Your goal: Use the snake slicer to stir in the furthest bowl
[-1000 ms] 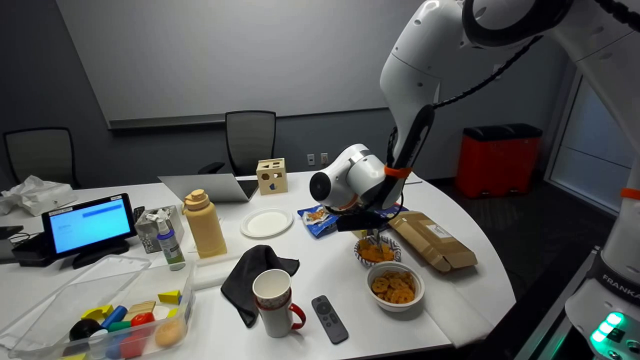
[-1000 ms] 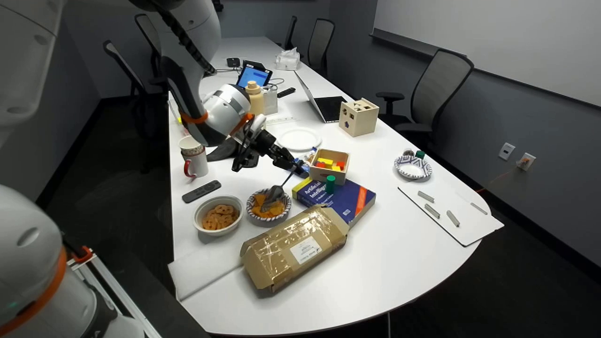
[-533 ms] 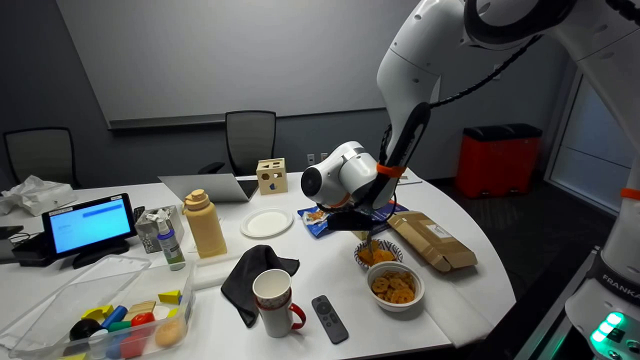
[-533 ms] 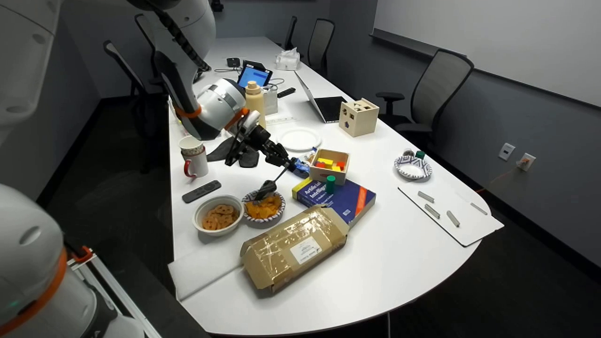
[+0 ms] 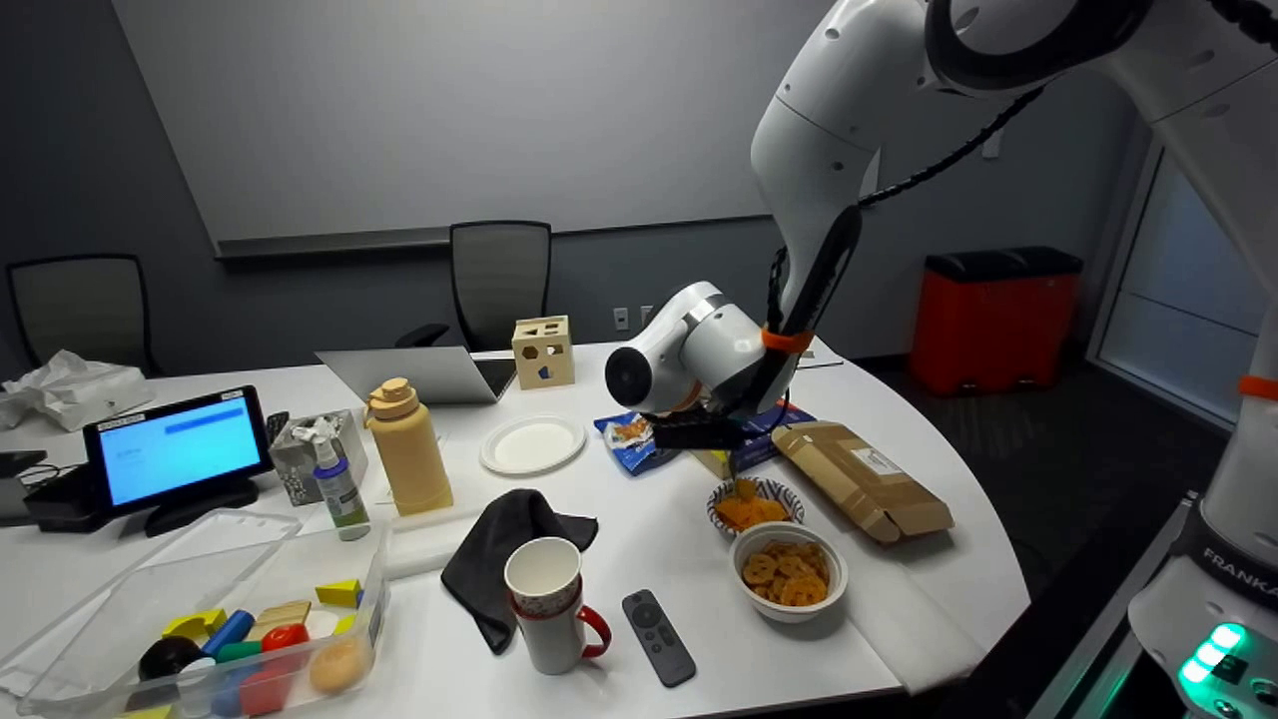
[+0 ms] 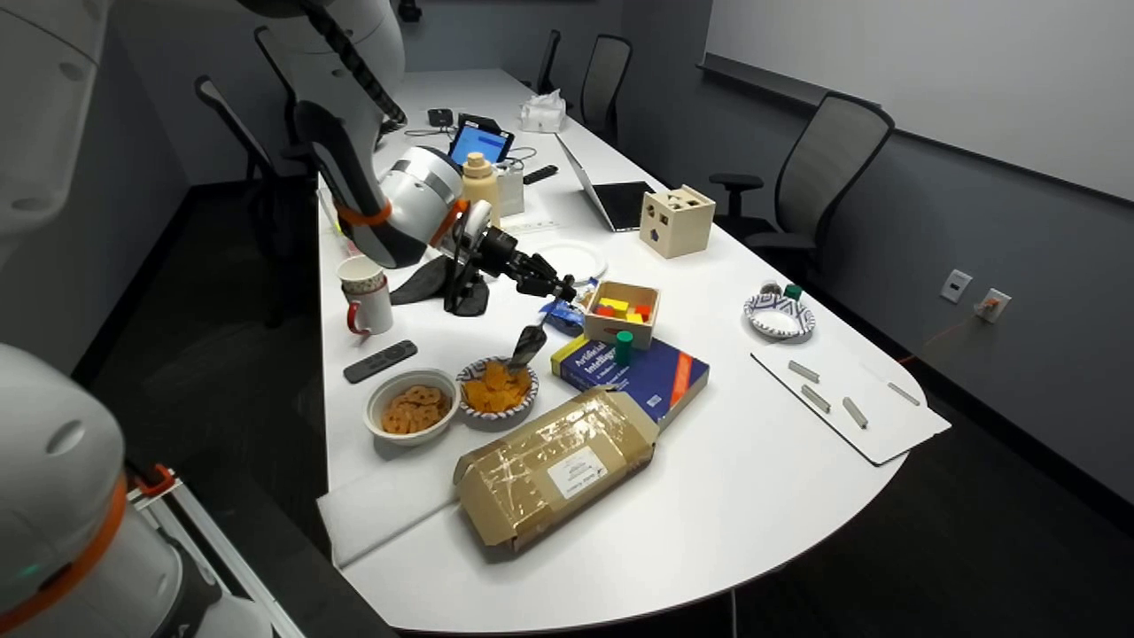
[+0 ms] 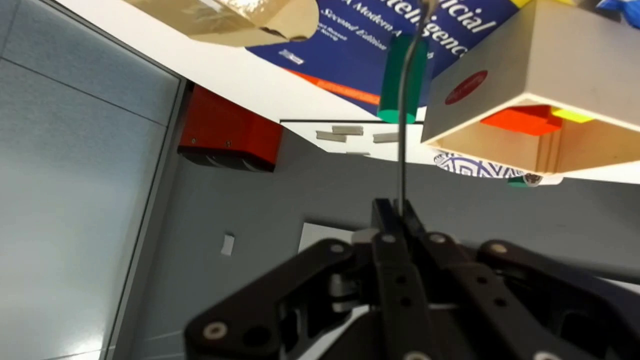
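My gripper [image 6: 567, 288] is shut on the thin metal handle of the slicer [image 6: 529, 345]; in the wrist view, the fingertips [image 7: 398, 206] pinch the slicer's grey shaft [image 7: 403, 130]. Its dark blade hangs tilted down, with the tip at the book-side rim of the patterned bowl [image 6: 498, 413], among or just above the orange chips [image 6: 493, 386]. I cannot tell how deep the tip sits. This bowl also shows in an exterior view [image 5: 782, 491]. A white bowl [image 6: 376, 424] of round brown snacks stands beside it. Another patterned bowl [image 6: 780, 319] stands far off near the table edge.
A cardboard box [image 6: 558, 470] lies close to the chip bowl. A blue book [image 6: 633, 377] bears a green cylinder [image 6: 624, 347] and a wooden box [image 6: 620, 332] of blocks. A remote [image 6: 381, 361], stacked cups [image 6: 368, 301] and a blue snack bag [image 5: 639, 446] are nearby.
The blade has gone from among the chips, across to the bowl's remote side, then to its book-side rim, and sits higher. The chip bowl has shifted slightly toward the white bowl.
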Controlling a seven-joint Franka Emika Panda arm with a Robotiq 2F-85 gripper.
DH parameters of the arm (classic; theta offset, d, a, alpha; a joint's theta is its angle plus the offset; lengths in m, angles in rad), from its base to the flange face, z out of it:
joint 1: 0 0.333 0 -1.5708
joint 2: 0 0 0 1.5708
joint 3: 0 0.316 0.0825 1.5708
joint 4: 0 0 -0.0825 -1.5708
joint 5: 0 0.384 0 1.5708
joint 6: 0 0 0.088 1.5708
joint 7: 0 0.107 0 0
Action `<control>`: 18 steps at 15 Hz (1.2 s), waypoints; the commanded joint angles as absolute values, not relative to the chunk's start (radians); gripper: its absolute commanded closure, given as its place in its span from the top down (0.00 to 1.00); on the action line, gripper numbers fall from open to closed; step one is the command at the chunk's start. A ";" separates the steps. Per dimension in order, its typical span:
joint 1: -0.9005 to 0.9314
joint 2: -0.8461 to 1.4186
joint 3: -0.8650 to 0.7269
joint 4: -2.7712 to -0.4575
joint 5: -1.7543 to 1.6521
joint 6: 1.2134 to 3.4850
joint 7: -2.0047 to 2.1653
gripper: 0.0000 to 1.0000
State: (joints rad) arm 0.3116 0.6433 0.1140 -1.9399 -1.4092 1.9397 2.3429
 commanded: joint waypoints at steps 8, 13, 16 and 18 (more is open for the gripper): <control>0.310 0.615 0.169 -2.055 -1.491 1.834 2.348 0.01; 0.307 0.608 0.200 -2.058 -1.484 1.848 2.375 0.01; 0.302 0.597 0.216 -2.054 -1.472 1.868 2.395 0.01; 0.302 0.586 0.222 -2.055 -1.472 1.875 2.408 0.01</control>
State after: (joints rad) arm 0.3145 0.6253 0.2021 -2.0301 -1.4831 1.8715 2.3480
